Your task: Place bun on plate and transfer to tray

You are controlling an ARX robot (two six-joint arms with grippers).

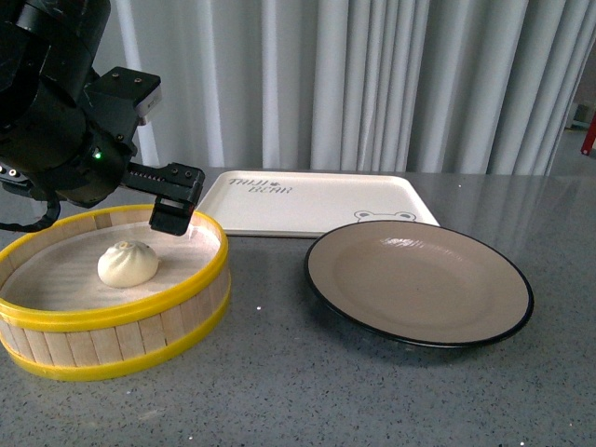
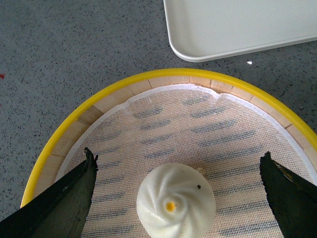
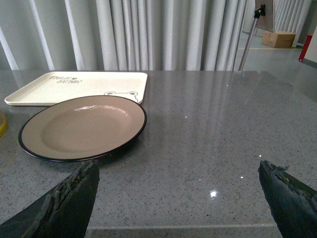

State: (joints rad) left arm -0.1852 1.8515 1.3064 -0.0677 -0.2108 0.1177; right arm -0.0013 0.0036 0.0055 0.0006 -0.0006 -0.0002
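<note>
The white pleated bun (image 1: 128,263) lies inside a yellow-rimmed wooden steamer basket (image 1: 112,317) at the left. My left gripper (image 1: 169,218) hangs open just above the basket's far side. In the left wrist view the bun (image 2: 176,203) sits between the spread fingers of the left gripper (image 2: 178,156), untouched. The tan, black-rimmed plate (image 1: 419,279) stands bare on the table to the right of the basket. Behind it lies the cream tray (image 1: 317,200), bare too. My right gripper (image 3: 178,167) is open over bare table, with the plate (image 3: 81,126) and the tray (image 3: 74,87) beyond it.
The basket (image 2: 124,84) has a white mesh liner (image 2: 198,129). A corner of the tray (image 2: 237,25) lies just past the basket's rim. Grey curtains close off the back of the grey stone table (image 1: 307,372). A stand and a cardboard box (image 3: 280,38) sit far off.
</note>
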